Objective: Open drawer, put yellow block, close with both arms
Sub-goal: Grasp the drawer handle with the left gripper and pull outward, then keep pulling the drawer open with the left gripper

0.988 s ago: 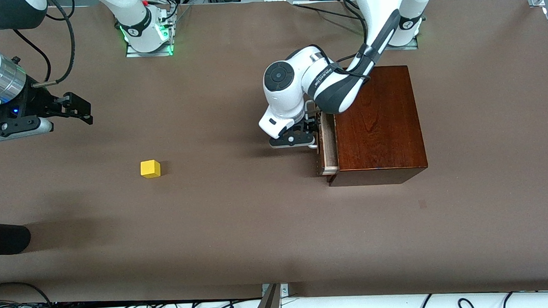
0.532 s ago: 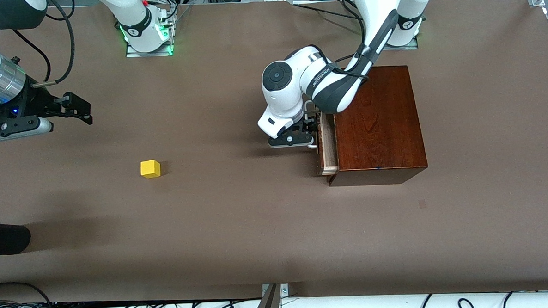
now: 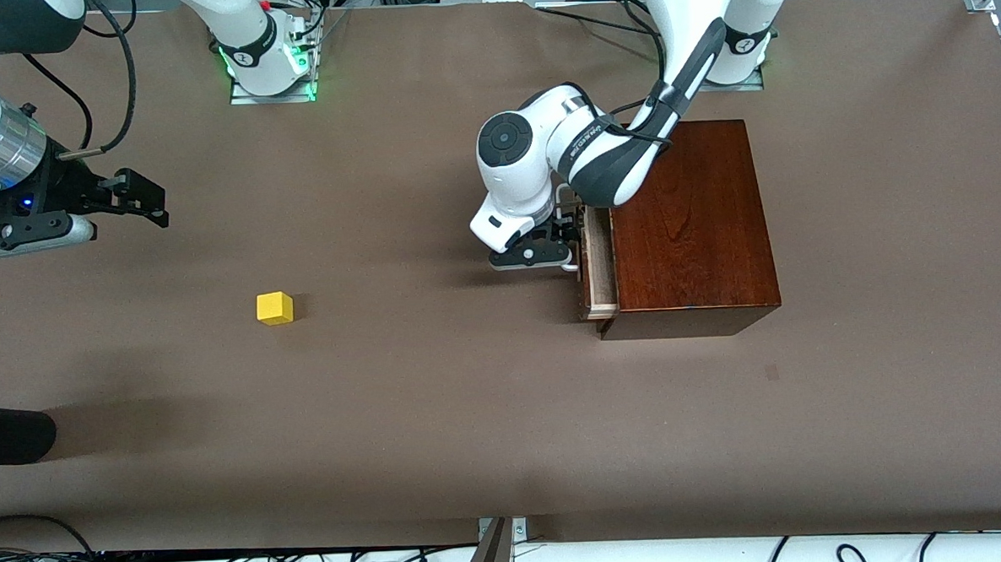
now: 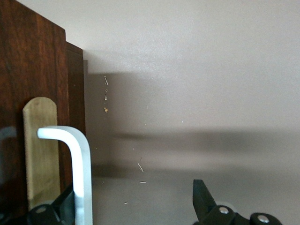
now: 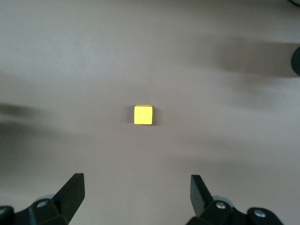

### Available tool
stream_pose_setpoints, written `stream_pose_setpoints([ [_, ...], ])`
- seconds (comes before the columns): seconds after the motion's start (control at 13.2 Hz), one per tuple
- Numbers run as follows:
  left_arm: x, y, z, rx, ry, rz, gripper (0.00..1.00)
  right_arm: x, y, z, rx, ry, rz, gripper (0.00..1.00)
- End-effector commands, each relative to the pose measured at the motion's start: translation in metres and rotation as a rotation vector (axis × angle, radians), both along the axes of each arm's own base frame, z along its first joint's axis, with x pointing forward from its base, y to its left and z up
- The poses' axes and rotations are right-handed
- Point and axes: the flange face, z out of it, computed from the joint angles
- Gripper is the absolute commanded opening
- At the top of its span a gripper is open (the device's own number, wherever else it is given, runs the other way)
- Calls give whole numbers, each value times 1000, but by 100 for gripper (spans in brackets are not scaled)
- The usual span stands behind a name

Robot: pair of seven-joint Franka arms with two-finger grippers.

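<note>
Drawer (image 3: 599, 264), a pale unfinished-wood tray with a dark front and white U-shaped bar handle (image 4: 75, 164), is showing only a sliver out of the glossy reddish-brown wooden box (image 3: 691, 226); only a narrow strip of its inside is visible. Left gripper (image 3: 568, 242) is sitting at that handle with fingers apart, one finger tucked beside the bar, so a straight, level pull away from the box looks best. Right gripper (image 5: 136, 194) is waiting, spread wide, above the small bright yellow cube (image 5: 143, 115) lying on the table.

Yellow block (image 3: 274, 309), reddish-brown box (image 3: 690, 222)
</note>
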Motion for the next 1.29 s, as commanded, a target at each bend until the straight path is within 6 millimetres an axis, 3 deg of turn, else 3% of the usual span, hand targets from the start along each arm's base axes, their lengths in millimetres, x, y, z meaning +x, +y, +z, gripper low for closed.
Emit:
stream_pose_setpoints([
  [0.0,-7,-53,-28,-196,39,103,100,3,-1,5,-15,0,-12,100],
  [0.46,4,-58,-20,-220,20,163,100,3,-1,5,-15,0,-12,100],
  [1.22,-7,-77,-27,-226,26,143,100,3,-1,5,-15,0,-12,100],
])
